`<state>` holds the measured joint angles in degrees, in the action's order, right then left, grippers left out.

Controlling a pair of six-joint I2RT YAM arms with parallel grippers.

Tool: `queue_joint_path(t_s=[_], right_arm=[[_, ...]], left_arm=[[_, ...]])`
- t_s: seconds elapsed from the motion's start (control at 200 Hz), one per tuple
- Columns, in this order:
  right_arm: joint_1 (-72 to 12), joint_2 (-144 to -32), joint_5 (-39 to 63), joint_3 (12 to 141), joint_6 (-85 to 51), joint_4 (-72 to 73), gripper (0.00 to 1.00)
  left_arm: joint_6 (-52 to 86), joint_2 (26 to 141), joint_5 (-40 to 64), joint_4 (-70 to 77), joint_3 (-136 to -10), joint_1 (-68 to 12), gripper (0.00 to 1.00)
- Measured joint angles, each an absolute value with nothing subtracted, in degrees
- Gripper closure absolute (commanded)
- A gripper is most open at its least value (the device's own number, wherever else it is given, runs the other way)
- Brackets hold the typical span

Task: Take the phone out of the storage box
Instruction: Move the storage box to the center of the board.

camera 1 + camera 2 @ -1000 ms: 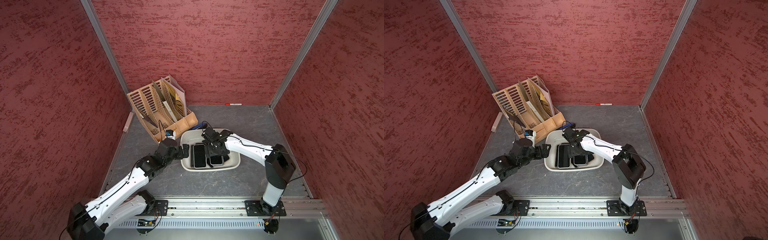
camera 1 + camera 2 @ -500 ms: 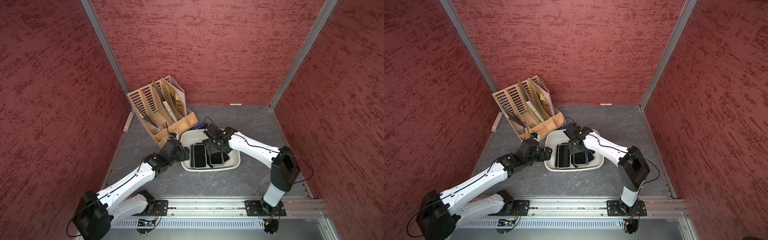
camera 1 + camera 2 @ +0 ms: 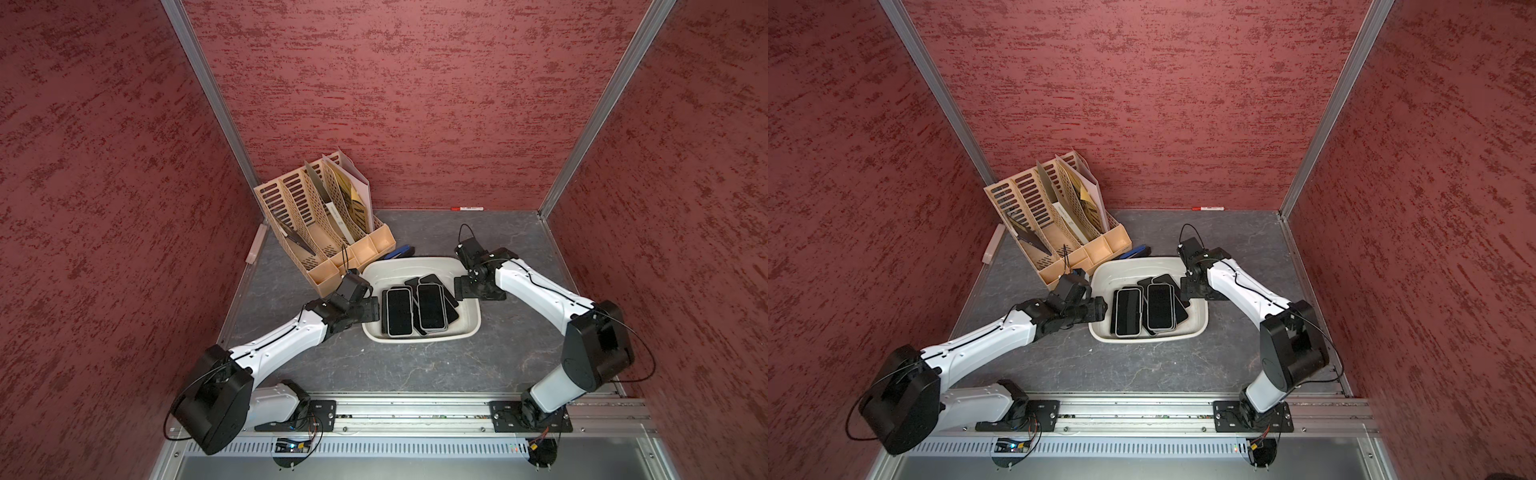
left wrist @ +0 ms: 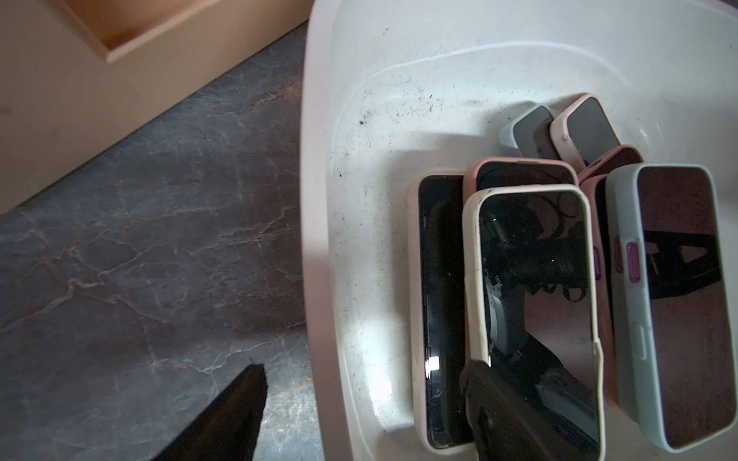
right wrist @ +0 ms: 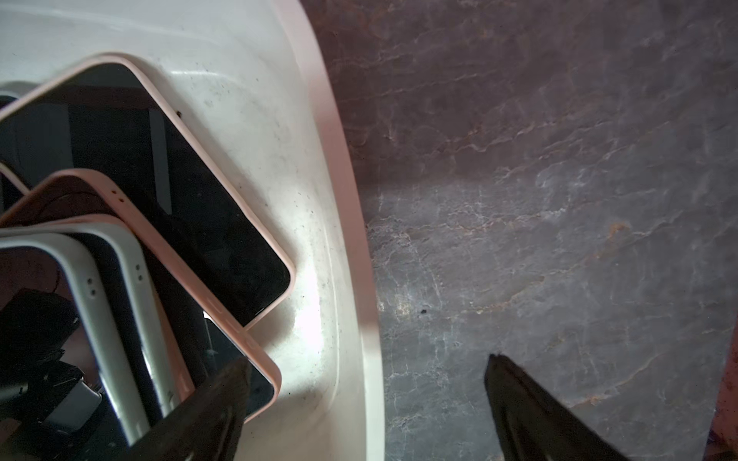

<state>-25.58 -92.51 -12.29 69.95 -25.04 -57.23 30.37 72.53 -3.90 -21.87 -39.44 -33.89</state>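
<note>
Reaching in from the lower left of the frame, the left arm lies low and stretched out, its left gripper (image 3: 371,310) at the left rim of the storage box (image 3: 419,262). The right arm bends in from the lower right, its right gripper (image 3: 461,289) at the opposite rim. Both sets of jaws stand wide apart and grasp nothing. Each straddles the tub wall: one left finger (image 4: 235,415) is over the grey table (image 3: 415,365), and the other (image 4: 491,407) is over the near end of the cream-cased phone (image 4: 531,299); contact cannot be told. The right wrist view shows the same, one finger (image 5: 207,411) over the phones and one (image 5: 539,419) outside. The off-white tub sits mid-frame in both top views, just below the beige file organizer (image 3: 320,224), holding a loose pile of phones. Two lie on top, screens up and dark: the cream-cased one and a pale grey-cased phone (image 3: 432,306) beside it, their long axes running top to bottom in the frame. Pink-cased phones (image 5: 191,207) beneath them lie slanted.
</note>
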Motion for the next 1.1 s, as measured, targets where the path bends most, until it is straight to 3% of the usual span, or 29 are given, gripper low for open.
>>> queue_joint_path(t_s=[0.215,0.576,0.746,0.842,1.097], right_arm=[[-24.1,-95.0,-10.1,67.0,-24.5,-54.2,0.21],[-21.5,-98.1,-7.2,64.9,-23.2,-49.5,0.63],[-19.7,-98.1,-5.2,63.7,-22.9,-47.5,0.79],[-18.0,-97.9,-3.8,63.5,-21.4,-47.8,0.86],[-12.7,-98.6,-1.0,64.6,-18.3,-48.2,0.91]], left_arm=[[29.6,75.1,-2.8,-21.3,-39.8,-33.7,0.37],[28.3,83.0,-1.6,-20.6,-43.2,-33.0,0.66],[28.2,88.1,-1.2,-22.1,-47.1,-32.7,0.73],[28.2,90.6,-0.7,-22.2,-49.6,-32.7,0.77],[28.0,98.0,0.2,-23.2,-57.9,-32.8,0.78]])
